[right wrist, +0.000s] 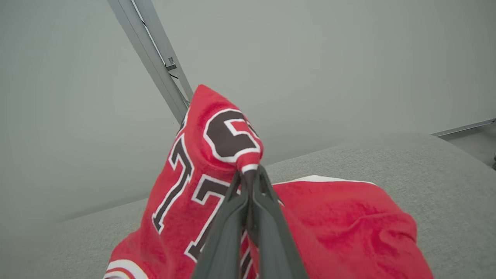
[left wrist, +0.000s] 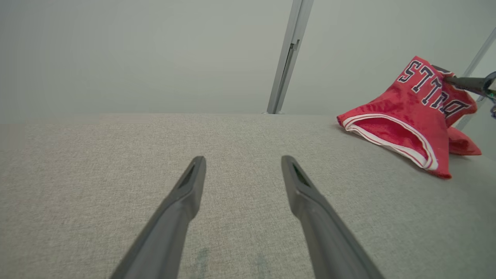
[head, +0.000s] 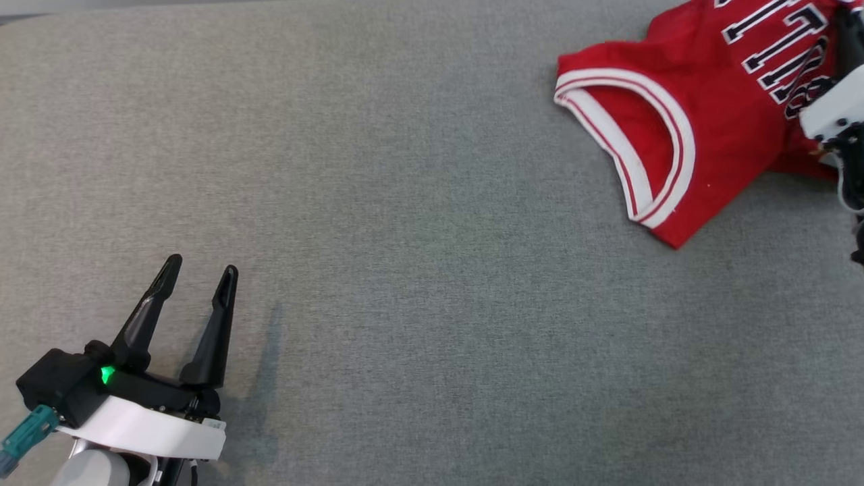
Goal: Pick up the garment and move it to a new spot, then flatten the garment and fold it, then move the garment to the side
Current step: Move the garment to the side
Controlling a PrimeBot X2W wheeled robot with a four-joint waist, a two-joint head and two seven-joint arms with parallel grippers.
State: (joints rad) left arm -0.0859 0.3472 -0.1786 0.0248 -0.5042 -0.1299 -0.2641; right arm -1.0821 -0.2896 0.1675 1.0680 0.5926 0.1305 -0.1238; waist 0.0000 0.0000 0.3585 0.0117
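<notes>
Red basketball jersey (head: 702, 128): a lettered fold was pinched between the clenched jaws of the right gripper (right wrist: 251, 175), plain in the right wrist view. The head view added a white-trimmed neckline resting on the grey fabric surface (head: 405, 270). Left gripper (head: 202, 265): jaws spread, empty, jersey well off to their right.

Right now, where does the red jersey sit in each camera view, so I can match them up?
Head view: red jersey in the upper right corner, on the grey cloth surface.
Left wrist view: jersey at far right, mid-height, raised into a peak.
Right wrist view: jersey at centre and bottom, pinched in the shut right claw.
Shared landmark: the black, white-edged lettering on its chest.
</notes>
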